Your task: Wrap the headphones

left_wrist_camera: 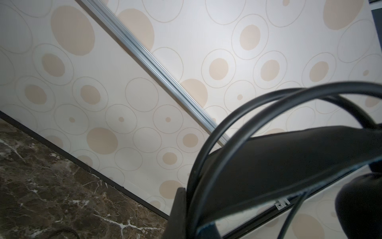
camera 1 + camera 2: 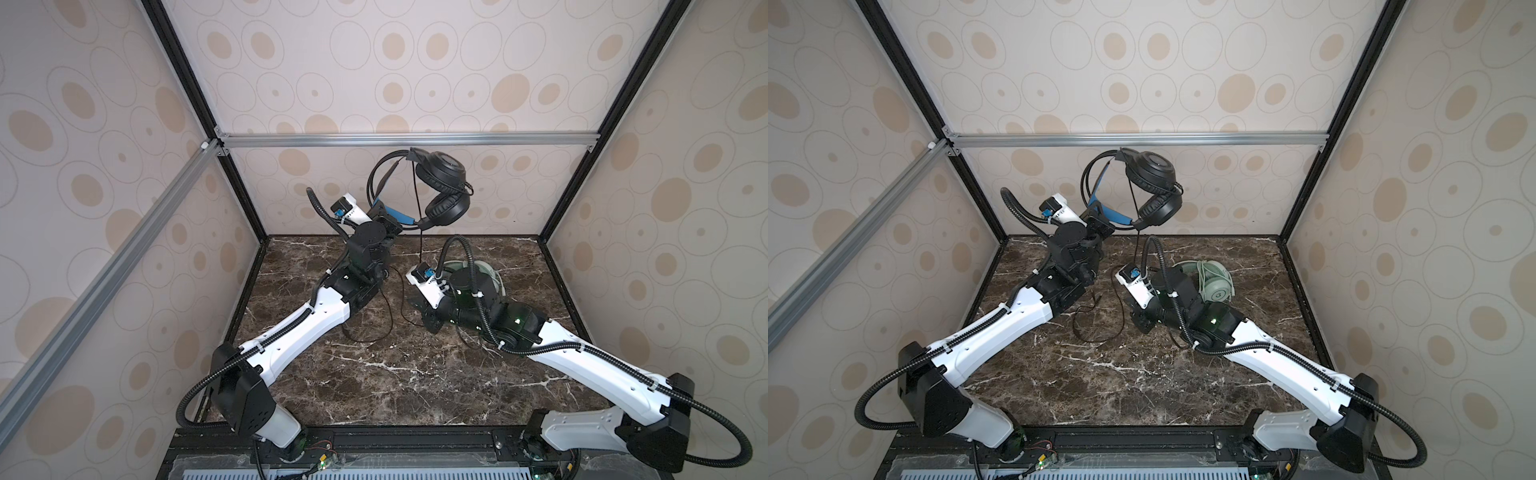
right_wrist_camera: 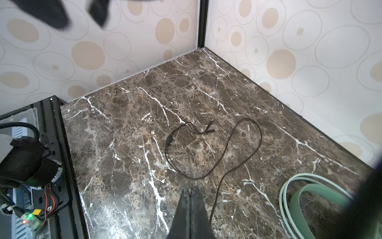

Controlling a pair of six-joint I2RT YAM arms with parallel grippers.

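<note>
Pressed shut close under its wrist camera, the right gripper seems empty beside the slack black cord. Upper centre in both top views, the left gripper clamps the black headphones aloft so their cord hangs free for winding; the mint-green headphones lie centre-right on the marble table.

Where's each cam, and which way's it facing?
Top views: high at front, looking down at table; left arm, right arm, left tool, right tool.
Left wrist: raised, faces wall past black headset; own finger.
Right wrist: low, faces table corner, black cord, mint headset; shut tool.
Shared: tops and left wrist see black headset; tops and right wrist, cord.
</note>
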